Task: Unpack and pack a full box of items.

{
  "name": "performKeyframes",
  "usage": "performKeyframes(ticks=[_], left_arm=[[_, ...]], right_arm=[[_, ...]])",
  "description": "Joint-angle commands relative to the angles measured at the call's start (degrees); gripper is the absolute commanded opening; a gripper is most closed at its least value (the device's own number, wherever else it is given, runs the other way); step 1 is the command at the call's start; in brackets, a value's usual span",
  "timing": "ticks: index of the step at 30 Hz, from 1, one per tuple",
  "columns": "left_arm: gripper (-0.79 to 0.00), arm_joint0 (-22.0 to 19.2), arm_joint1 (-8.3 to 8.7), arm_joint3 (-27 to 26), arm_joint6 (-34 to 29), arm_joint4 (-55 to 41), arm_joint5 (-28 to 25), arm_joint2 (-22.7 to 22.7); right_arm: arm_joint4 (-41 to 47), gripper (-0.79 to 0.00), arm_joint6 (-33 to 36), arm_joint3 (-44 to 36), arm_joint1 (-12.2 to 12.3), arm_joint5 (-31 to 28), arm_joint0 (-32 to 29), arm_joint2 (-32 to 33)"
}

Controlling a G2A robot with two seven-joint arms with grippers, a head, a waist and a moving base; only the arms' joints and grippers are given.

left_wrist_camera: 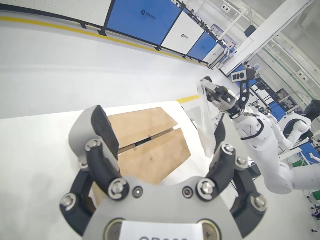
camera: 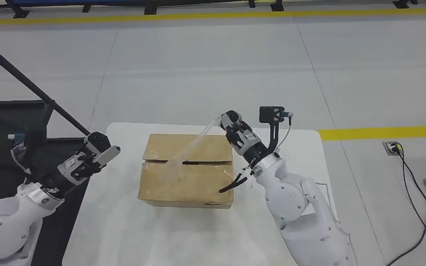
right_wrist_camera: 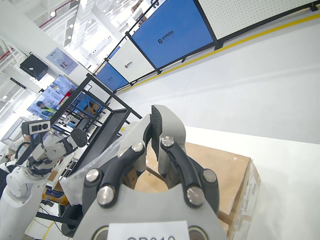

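A brown cardboard box (camera: 186,176) sits mid-table, its top flaps down with a narrow gap along the seam. My right gripper (camera: 229,123) is raised over the box's far right corner, shut on a clear plastic strip (camera: 193,147) that slants down to the box top. The right wrist view shows that gripper (right_wrist_camera: 153,128) pinching the strip (right_wrist_camera: 112,156) above the box (right_wrist_camera: 225,171). My left gripper (camera: 110,151) hovers open at the table's left edge, apart from the box. From the left wrist, the open gripper (left_wrist_camera: 162,131) faces the box (left_wrist_camera: 150,136) and the strip (left_wrist_camera: 205,116).
The white table (camera: 293,153) has bare surface to the right of the box and in front of it. A black rack (right_wrist_camera: 105,131) and a slanted black pole (camera: 40,93) stand off the table's left side.
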Motion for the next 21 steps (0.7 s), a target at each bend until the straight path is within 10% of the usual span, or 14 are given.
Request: performKeyframes(ticks=[1, 21], left_arm=[[0.0, -0.18, 0.03, 0.31, -0.86, 0.35, -0.16, 0.85], [0.0, -1.04, -0.16, -0.01, -0.23, 2.05, -0.22, 4.92]], right_arm=[[0.66, -0.785, -0.16, 0.01, -0.14, 0.12, 0.49, -0.12], [3.91, -0.785, -8.55, -0.58, -1.43, 1.67, 1.31, -1.27]])
